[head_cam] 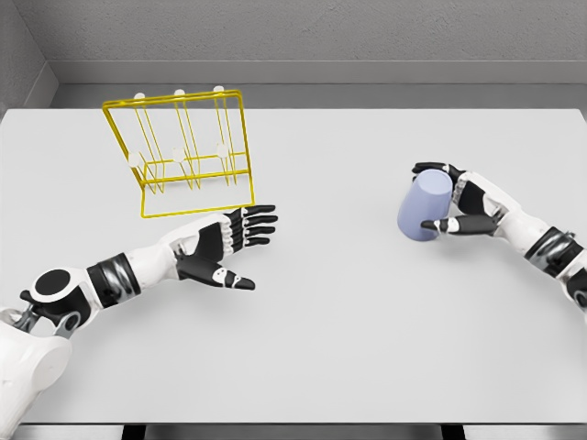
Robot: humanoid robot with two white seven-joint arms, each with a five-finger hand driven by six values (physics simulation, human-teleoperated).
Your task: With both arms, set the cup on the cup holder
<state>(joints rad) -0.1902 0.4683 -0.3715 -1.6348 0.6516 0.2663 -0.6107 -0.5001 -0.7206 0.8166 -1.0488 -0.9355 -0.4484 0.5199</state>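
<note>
Head view: we see the right hand (456,203) clamped on the cup (425,208), thumb across its near side low down, fingers (431,169) curled over the far side at the top. The cup is pale blue and tilted, its wider end toward us and to the left, and it sits right of centre on the table (367,312); we can't tell whether it is lifted or resting there. The left hand (220,246) is empty, fingers straight and slightly spread, thumb out below them, palm side-on. The yellow wire holder (183,151) stands just beyond those fingertips, up and to the left, with white-tipped pegs showing. Holder and cup are well apart, with the left fingertips between them.
</note>
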